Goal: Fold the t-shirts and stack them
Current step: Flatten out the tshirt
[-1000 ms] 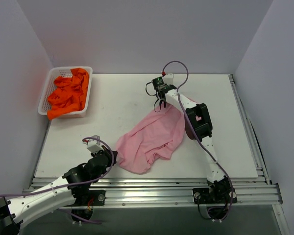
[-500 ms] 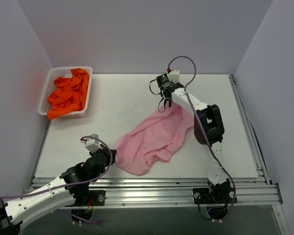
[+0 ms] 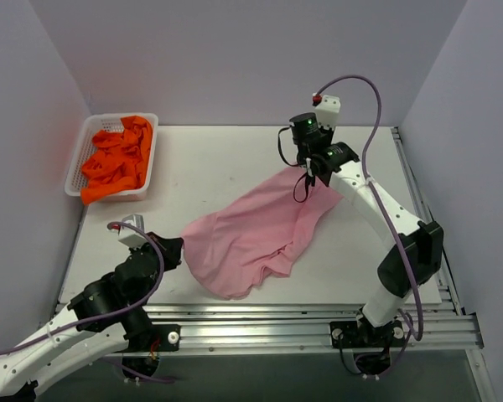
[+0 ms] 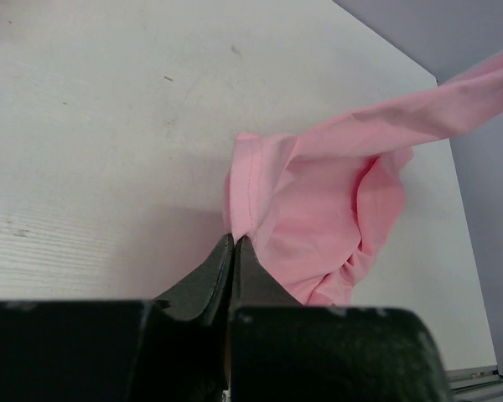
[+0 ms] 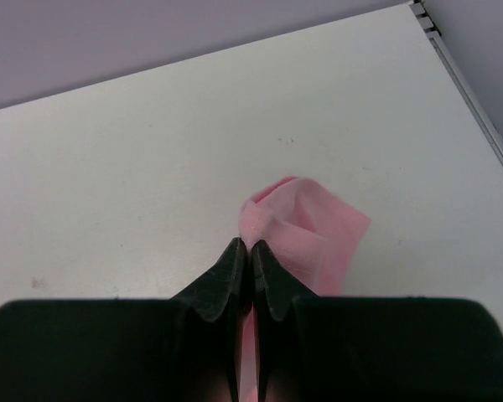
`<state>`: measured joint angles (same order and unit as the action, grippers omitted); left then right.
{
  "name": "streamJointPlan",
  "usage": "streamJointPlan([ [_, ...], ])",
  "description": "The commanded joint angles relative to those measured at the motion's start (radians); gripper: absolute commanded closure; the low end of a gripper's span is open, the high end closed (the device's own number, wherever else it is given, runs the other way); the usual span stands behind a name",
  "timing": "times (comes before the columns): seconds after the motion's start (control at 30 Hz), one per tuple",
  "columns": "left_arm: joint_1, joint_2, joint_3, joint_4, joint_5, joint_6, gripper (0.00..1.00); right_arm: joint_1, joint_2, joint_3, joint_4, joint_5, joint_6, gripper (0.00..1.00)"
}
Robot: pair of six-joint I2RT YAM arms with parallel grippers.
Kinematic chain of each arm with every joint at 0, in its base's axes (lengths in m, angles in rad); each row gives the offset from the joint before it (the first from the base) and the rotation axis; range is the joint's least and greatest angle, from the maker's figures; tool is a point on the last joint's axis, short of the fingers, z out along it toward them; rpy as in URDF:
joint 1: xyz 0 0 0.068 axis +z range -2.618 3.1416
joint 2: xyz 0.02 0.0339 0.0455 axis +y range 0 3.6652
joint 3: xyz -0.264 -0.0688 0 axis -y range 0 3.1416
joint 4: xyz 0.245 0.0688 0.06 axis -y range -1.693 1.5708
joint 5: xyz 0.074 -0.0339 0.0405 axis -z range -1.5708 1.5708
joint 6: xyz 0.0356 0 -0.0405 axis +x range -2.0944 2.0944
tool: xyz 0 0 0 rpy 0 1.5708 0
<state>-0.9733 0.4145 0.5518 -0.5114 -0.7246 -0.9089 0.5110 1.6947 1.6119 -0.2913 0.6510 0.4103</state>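
Left end effector (image 3: 173, 249) is clamping the pink shirt (image 3: 251, 234) at its near-left edge; right end effector (image 3: 310, 174) is pinching its far-right corner, stretching it across mid-bench (image 3: 201, 167). Spreading seems underway; next calls for lowering it flat. Orange shirts (image 3: 117, 159) are lying in the far-left basket (image 3: 72, 177).

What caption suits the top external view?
Left claw and right claw pinch opposite ends of the pink t-shirt on the table; orange t-shirts sit in the white basket.

The top camera looked down from above and behind, far off, over the whole table (image 3: 210, 167). Each wrist camera looked close past its fingers (image 4: 205, 285); all shared the pink shirt (image 3: 251, 234).
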Motion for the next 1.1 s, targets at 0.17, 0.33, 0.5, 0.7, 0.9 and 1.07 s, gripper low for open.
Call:
streamJointPlan([
  [0.17, -0.008, 0.001, 0.298, -0.174, -0.061, 0.238, 0.98, 0.0, -0.315, -0.124, -0.048, 0.032, -0.011, 1.0],
  [0.33, -0.025, 0.046, 0.466, -0.072, 0.089, 0.344, 0.98, 0.012, -0.608, -0.208, 0.085, -0.275, -0.131, 1.0],
  [0.5, -0.022, 0.047, 0.614, 0.059, 0.373, 0.508, 0.98, 0.014, -0.976, -0.27, 0.222, -0.611, -0.229, 1.0],
  [0.7, 0.011, 0.109, 0.827, 0.158, 0.776, 0.6, 0.98, 0.006, -1.178, -0.256, 0.354, -0.812, -0.235, 1.0],
  [0.9, 0.227, 0.176, 1.03, 0.152, 1.006, 0.604, 0.98, -0.042, -1.087, -0.129, 0.328, -0.762, -0.234, 1.0],
  [1.07, 0.456, 0.173, 1.038, 0.175, 1.03, 0.585, 0.98, -0.055, -0.905, -0.021, 0.209, -0.53, -0.199, 1.0],
])
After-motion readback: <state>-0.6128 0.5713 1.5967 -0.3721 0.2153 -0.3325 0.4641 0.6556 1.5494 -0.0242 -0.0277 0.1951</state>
